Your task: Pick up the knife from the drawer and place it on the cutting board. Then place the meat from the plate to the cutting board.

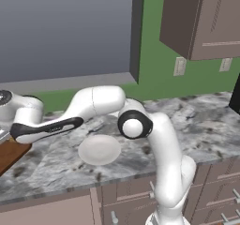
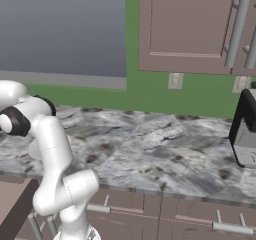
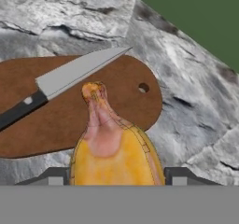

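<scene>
A green wall (image 2: 150, 91) backs the room, with a large grey panel (image 1: 65, 27) and mauve-brown upper cabinets (image 2: 195, 26) above it. Beneath runs a grey, marbled stone counter (image 2: 150, 144), with matching drawer fronts (image 2: 165, 216) under its edge. In the hand view the cutting board (image 3: 70, 120) lies on that counter beyond the jaws, its rounded end with a small hole off to one side. The knife (image 3: 70, 80) rests flat on the board past the fingertips, blade stretching toward the green wall. The gripper (image 3: 114, 181) holds the meat (image 3: 114, 148) between its jaws, the golden lump's narrow end reaching out over the board. The white plate (image 1: 99, 149) sits bare on the counter, under the arm's forearm.
</scene>
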Available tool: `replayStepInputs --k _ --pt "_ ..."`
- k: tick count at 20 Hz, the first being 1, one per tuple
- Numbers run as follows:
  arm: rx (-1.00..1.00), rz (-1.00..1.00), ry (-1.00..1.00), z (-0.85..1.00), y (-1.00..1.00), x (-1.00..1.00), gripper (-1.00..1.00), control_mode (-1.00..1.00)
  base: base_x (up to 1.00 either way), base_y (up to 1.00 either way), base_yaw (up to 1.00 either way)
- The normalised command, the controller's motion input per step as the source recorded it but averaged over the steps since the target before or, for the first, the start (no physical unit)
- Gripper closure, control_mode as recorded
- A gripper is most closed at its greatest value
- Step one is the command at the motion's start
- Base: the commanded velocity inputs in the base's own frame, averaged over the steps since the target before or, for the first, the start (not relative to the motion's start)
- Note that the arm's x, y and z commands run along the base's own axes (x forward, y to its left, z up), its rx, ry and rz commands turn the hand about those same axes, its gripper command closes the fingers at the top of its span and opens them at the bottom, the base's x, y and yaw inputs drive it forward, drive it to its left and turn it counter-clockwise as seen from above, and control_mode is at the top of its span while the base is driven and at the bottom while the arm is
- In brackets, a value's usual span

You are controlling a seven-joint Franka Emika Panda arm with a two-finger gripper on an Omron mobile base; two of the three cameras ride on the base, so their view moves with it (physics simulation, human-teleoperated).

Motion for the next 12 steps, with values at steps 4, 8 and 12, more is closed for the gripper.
replayStepInputs --k 4,8,12 --pt "0.04 0.00 0.00 -0.15 0.02 0.23 1.00 -1.00 0.00 0.00 0.00" --pt "0.00 0.00 0.00 -0.10 0.05 0.31 1.00 -1.00 0.00 0.00 0.00" --pt "0.00 0.00 0.00 -0.01 0.19 0.31 1.00 -1.00 0.00 0.00 0.00"
